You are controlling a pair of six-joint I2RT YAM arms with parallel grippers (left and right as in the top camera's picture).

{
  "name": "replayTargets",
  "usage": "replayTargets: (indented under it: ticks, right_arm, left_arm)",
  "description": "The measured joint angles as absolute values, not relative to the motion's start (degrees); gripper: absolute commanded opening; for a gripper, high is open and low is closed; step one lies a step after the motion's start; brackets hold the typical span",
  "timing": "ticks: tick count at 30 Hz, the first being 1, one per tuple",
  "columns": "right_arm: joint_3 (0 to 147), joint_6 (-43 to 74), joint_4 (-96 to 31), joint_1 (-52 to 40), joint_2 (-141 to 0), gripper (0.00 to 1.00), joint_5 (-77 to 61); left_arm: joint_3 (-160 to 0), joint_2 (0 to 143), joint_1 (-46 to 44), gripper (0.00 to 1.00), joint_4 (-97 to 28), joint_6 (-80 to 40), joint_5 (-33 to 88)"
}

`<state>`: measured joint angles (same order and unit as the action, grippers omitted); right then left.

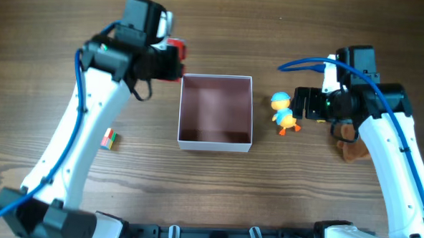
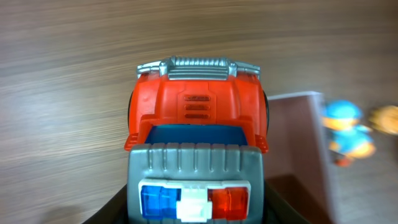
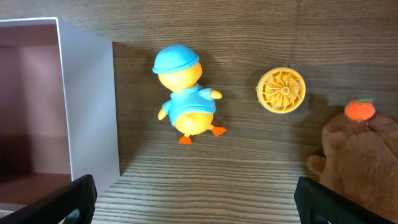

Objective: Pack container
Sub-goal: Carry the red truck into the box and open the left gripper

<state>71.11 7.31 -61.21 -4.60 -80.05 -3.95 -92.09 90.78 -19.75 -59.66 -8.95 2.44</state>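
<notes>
Overhead looks straight down; both wrist views sit close, angled downward — all three share the duck (image 1: pixel 285 113)

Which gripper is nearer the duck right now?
Right. The right gripper sits just beside the duck; the left gripper, gripping the toy truck, is across the container at its far-left corner.

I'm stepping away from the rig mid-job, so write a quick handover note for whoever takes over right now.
Left tool: looks shut on the red toy truck, just outside the container's far-left corner.
Right tool: open and empty, fingers spread, just right of the duck toy, which lies on the table right of the container.
Done: nothing packed yet; the container is empty.
Left: put in the truck, then the duck, the yellow wheel, the brown plush and the small coloured block beside the left arm.
</notes>
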Motion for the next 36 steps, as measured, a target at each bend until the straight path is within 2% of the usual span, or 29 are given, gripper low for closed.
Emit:
replayTargets:
  ticks: [7, 20, 21, 24, 25, 26, 28, 29, 30, 36]
  right_arm:
    - [71.11, 7.92, -61.30, -1.30, -80.05, 1.00, -3.79]
    - [71.11, 7.90, -61.36, -1.30, -80.05, 1.00, -3.79]
    - [71.11, 7.90, -61.39, -1.30, -80.05, 1.00, -3.79]
    - [71.11, 7.90, -61.52, -1.30, -80.05, 1.00, -3.81]
    - [71.11, 7.90, -61.52, -1.30, -80.05, 1.00, -3.79]
    - [71.11, 7.90, -61.52, -1.30, -80.05, 1.00, -3.81]
    - [71.11, 7.90, -61.52, -1.30, -80.05, 1.00, -3.79]
    - [71.11, 7.92, -61.52, -1.30, -80.05, 1.00, -3.81]
    - [71.11, 7.92, -61.52, -1.30, -80.05, 1.00, -3.79]
    - [71.11, 7.90, -61.60, -1.30, -80.05, 1.00, -3.81]
  left_arm:
    - [-92.12, 97.60, -27.11, 0.04, -59.57, -12.10, 2.98]
    - [-92.07, 116.84, -27.49, 0.04, -59.57, -13.69, 4.93]
    - [-92.05, 117.14, -27.49, 0.15, -59.57, -13.72, 4.10]
    - [-92.05, 117.21, -27.49, 0.29, -59.94, -13.72, 1.26]
    - [-92.05, 117.21, -27.49, 0.40, -60.34, -13.74, 0.21]
    - [-92.03, 117.23, -27.49, 0.65, -60.73, -13.74, -0.64]
    - [-92.03, 117.23, -27.49, 0.82, -61.14, -13.91, -1.87]
    - [-92.03, 117.23, -27.51, 0.95, -61.12, -13.91, -1.91]
    - [-92.03, 117.23, -27.55, 1.00, -61.14, -13.91, -2.17]
    - [-92.03, 117.21, -27.59, 1.00, -61.19, -14.28, -3.22]
